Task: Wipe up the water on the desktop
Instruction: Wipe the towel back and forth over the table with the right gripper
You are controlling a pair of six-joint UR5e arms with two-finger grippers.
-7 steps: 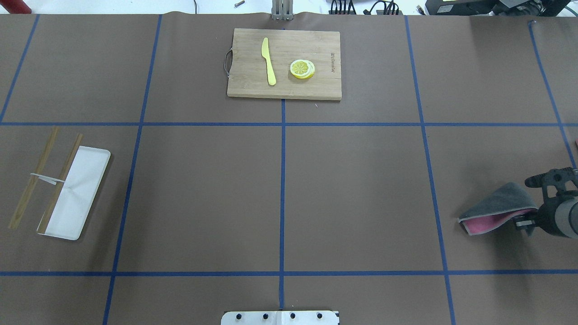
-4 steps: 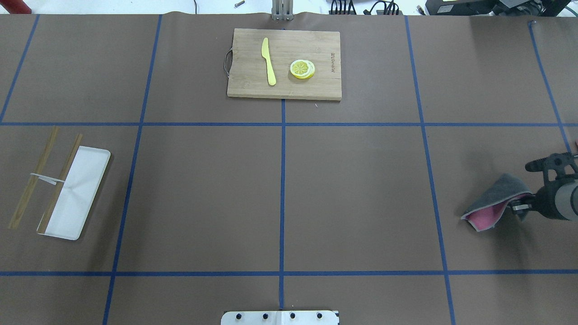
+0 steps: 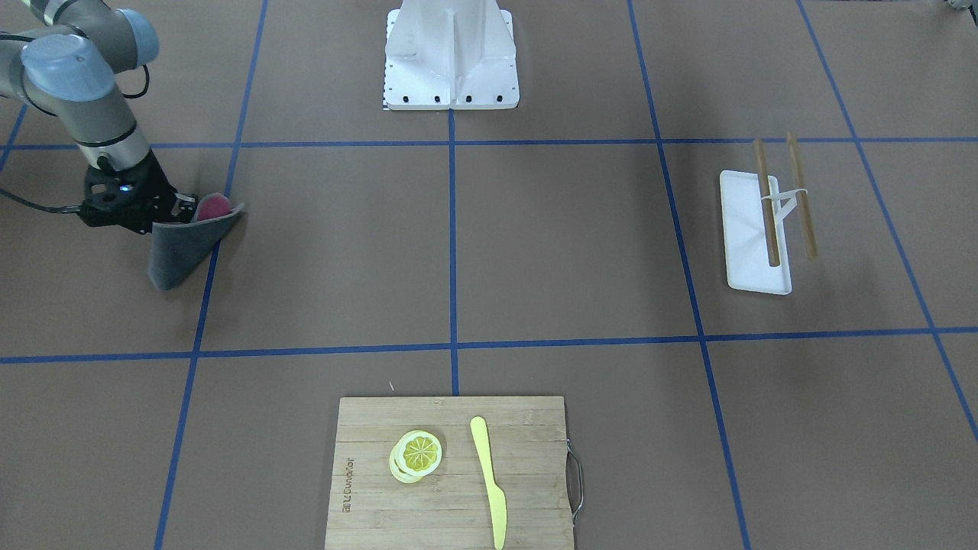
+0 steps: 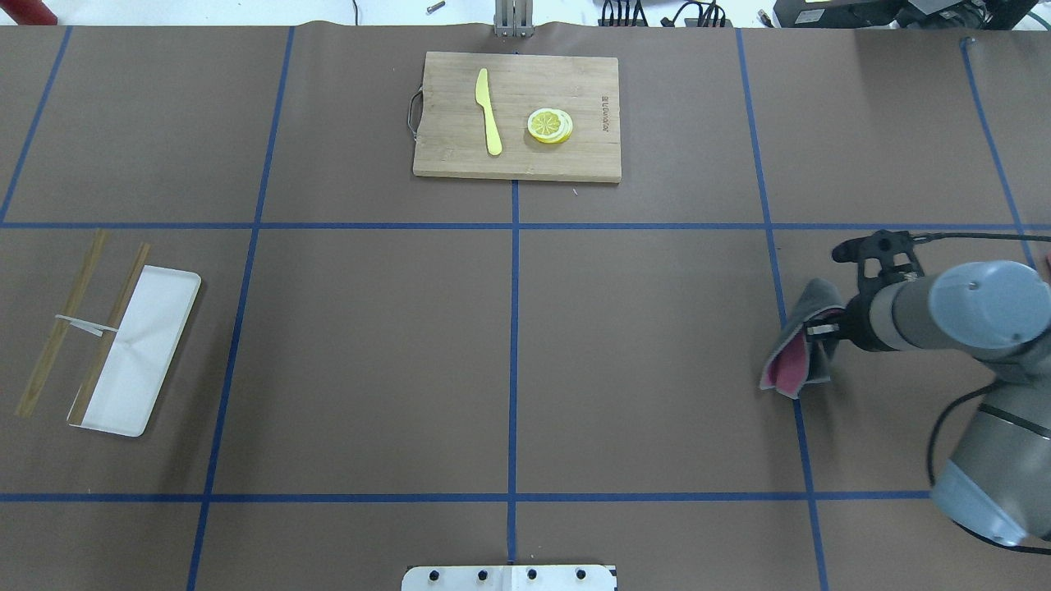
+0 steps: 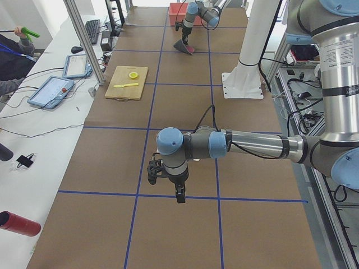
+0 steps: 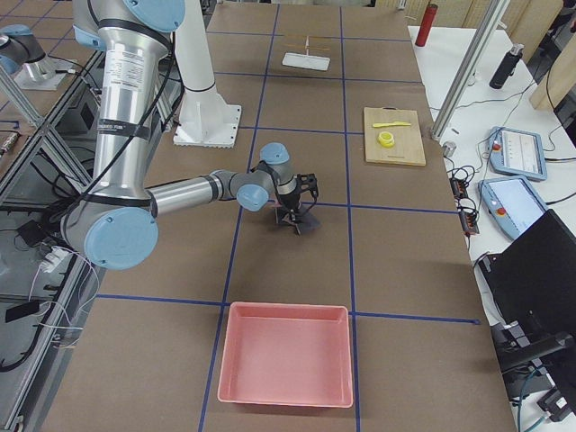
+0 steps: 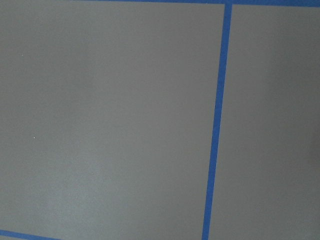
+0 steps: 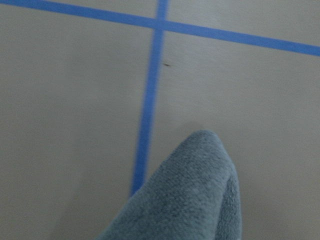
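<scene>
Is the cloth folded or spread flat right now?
Folded: the cloth hangs doubled from the right end effector, grey outside, pink inside.

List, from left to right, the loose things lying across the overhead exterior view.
white tray → yellow knife → lemon slices → grey-and-pink cloth
</scene>
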